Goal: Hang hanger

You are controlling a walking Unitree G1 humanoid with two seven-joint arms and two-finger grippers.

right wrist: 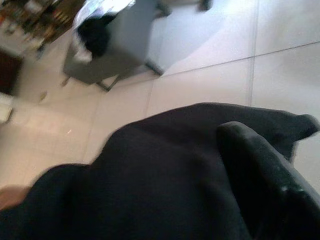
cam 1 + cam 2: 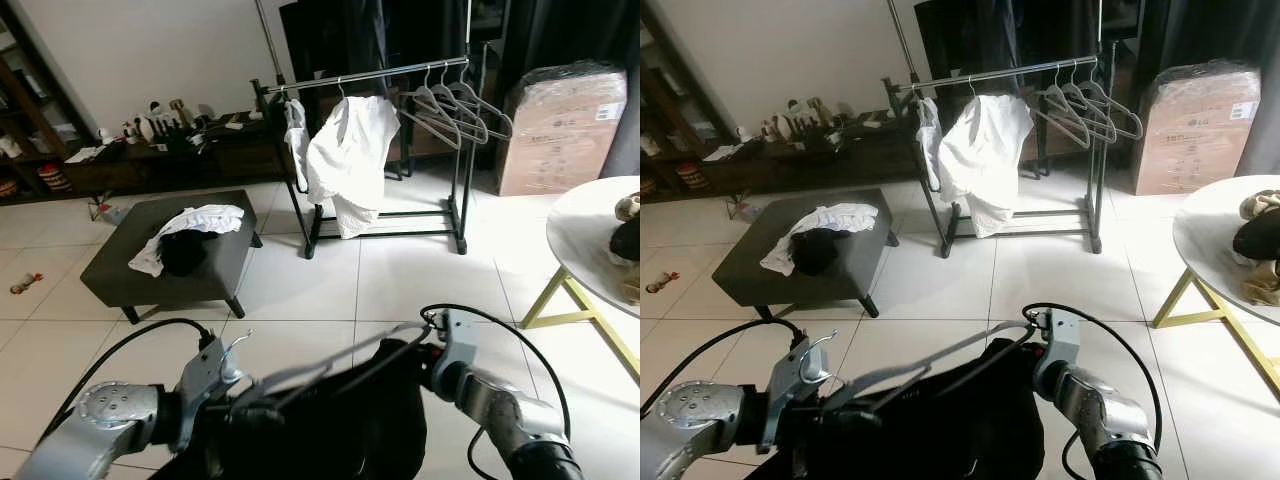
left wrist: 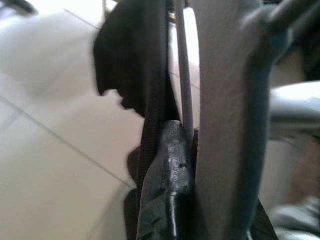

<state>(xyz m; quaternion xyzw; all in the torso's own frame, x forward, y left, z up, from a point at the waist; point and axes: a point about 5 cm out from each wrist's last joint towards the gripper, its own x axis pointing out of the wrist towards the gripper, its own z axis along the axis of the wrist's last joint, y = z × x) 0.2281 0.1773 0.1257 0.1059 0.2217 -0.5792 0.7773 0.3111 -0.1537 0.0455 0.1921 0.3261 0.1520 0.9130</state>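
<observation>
Left gripper: fingers pinch grey hanger — black garment draped.
Right gripper: finger state unclear.
Box: "LG" label.

floor: white tiles | wall: white | ottoman: dark grey | round table: gold legs

Hanger: grey, smooth, looks like plastic, with a thin bright metal hook. Black garment draped on it: matt soft cloth. Floor: pale glossy tiles, faint reflections, dark grout lines. Clothes rack: shiny metal top rail on a matt black frame. White shirt: thin crumpled cloth. Footstool: dark grey matt upholstery. Box: brown cardboard under glossy plastic wrap. Robot arms: brushed silver metal, black rubbery cables.
</observation>
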